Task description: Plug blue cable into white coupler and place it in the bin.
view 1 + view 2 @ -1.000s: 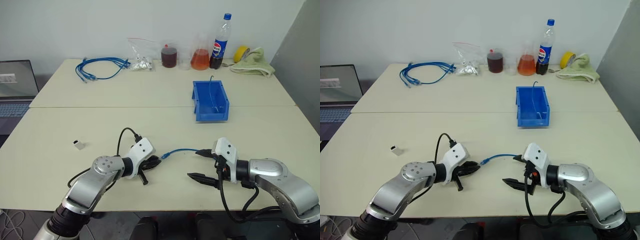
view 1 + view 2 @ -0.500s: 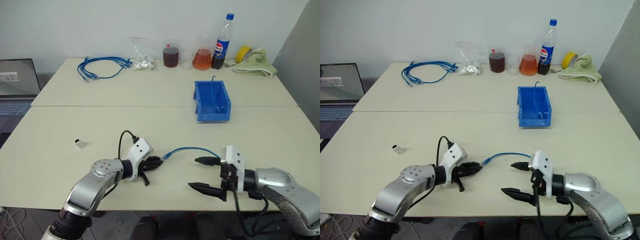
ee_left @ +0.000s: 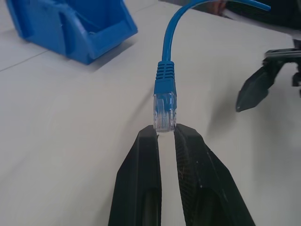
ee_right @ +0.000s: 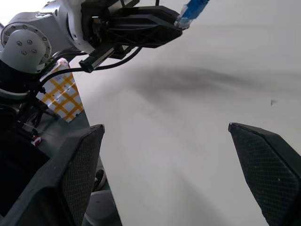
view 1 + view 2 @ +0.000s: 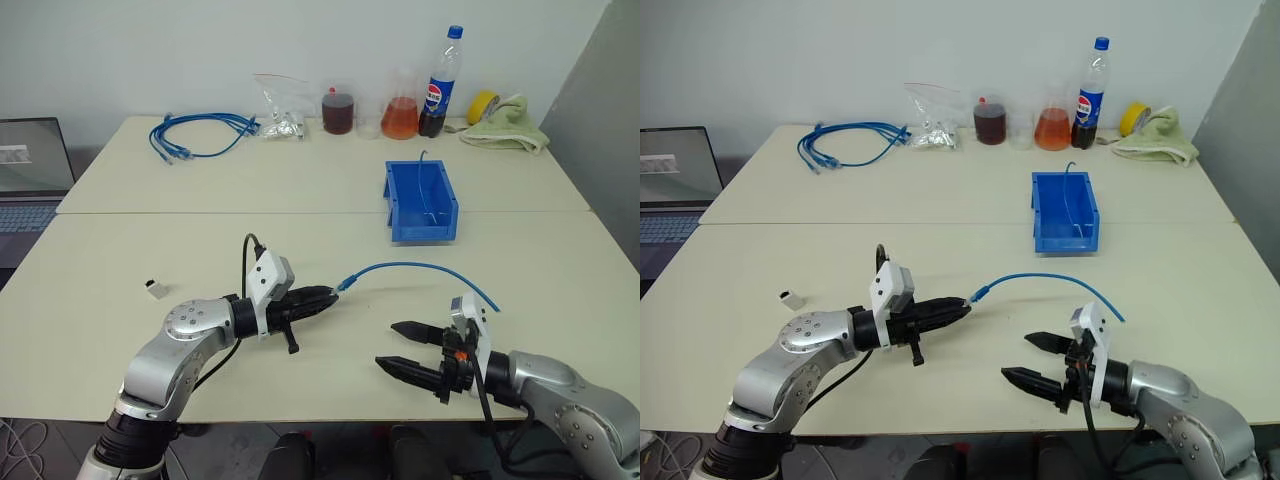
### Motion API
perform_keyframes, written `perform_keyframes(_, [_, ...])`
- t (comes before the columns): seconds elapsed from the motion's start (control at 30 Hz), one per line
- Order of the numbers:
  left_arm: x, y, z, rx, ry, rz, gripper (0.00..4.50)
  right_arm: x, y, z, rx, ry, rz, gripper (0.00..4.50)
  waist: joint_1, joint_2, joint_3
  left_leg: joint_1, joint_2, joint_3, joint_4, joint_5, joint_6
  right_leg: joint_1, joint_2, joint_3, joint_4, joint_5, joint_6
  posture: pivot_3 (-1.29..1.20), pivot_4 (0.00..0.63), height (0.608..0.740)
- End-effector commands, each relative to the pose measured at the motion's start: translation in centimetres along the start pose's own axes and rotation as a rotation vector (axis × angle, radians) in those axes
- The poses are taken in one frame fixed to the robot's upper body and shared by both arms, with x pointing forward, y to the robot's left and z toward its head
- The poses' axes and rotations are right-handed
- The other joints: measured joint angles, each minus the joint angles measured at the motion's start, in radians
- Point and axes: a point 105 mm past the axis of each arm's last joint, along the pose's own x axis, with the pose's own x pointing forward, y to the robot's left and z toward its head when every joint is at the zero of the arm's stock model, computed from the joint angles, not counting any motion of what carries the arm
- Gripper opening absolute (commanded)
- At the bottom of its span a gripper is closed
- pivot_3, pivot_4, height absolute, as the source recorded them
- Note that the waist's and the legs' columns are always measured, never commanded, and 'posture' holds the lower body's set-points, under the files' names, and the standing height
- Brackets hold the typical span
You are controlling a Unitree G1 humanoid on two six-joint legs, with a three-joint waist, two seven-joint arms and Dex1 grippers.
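Left eye view: bin with thin wire inside

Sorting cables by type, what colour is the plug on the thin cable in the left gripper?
Clear plug, blue boot; left wrist view.

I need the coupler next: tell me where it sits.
The white coupler lies alone on the near table, on the robot's left, left of the left gripper.
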Motion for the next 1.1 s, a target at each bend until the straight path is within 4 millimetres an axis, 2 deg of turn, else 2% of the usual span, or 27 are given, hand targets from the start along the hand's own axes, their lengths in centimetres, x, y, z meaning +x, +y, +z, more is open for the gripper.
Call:
perform_keyframes(0.03, [-0.2, -0.7, 2.0, 0.071, -0.055, -0.059, 0.17, -0.1, -0.8, 1.8, -0.053, -0.049, 0.013, 4.5, -0.002, 0.0, 0.001, 0.0, 0.0, 0.0, 0.0, 0.0, 0.0, 0.0, 0.001, 0.0, 0.0, 0.0, 0.0, 0.0, 0.15, 0.74])
perform_keyframes(0.2, [-0.1, -0.5, 2.8, 0.048, -0.092, -0.075, 0.17, 0.8, -1.7, 4.9, -0.078, -0.143, 0.049, 4.5, -0.002, -0.002, 0.003, 0.0, 0.001, 0.0, 0.0, 0.0, 0.0, -0.001, 0.002, 0.0, 0.0, 0.0, 0.0, 0.0, 0.15, 0.74])
perform_keyframes(0.43, [-0.2, -1.4, 2.7, 0.008, -0.086, -0.15, 0.17, 2.0, -1.1, 6.3, -0.102, -0.166, 0.124, 4.5, -0.002, -0.003, 0.004, -0.001, 0.001, 0.0, -0.001, 0.0, 0.0, -0.001, 0.001, 0.0, 0.0, 0.0, 0.0, 0.0, 0.15, 0.74])
perform_keyframes(0.6, [-0.3, -1.2, 2.6, -0.011, -0.09, -0.155, 0.17, 2.4, -0.5, 7.5, -0.133, -0.176, 0.188, 4.5, -0.002, -0.003, 0.004, -0.001, 0.001, -0.001, -0.001, 0.0, 0.0, -0.002, 0.001, 0.001, 0.0, 0.0, 0.0, 0.0, 0.15, 0.74])
perform_keyframes(0.83, [-0.1, -1.3, 2.8, -0.015, -0.097, -0.17, 0.17, 3.2, 0.3, 7.6, -0.156, -0.156, 0.231, 4.5, -0.002, -0.003, 0.004, -0.001, 0.001, -0.001, -0.001, 0.0, 0.0, -0.002, 0.001, 0.001, 0.0, 0.0, -0.001, 0.0, 0.15, 0.74])
perform_keyframes(1.1, [0.1, -1.5, 3.0, -0.019, -0.114, -0.175, 0.17, 3.8, 0.1, 7.3, -0.128, -0.166, 0.235, 4.5, -0.002, -0.003, 0.004, -0.001, 0.001, -0.001, -0.001, 0.0, 0.0, -0.002, 0.001, 0.001, 0.0, 0.0, 0.0, 0.0, 0.15, 0.74])
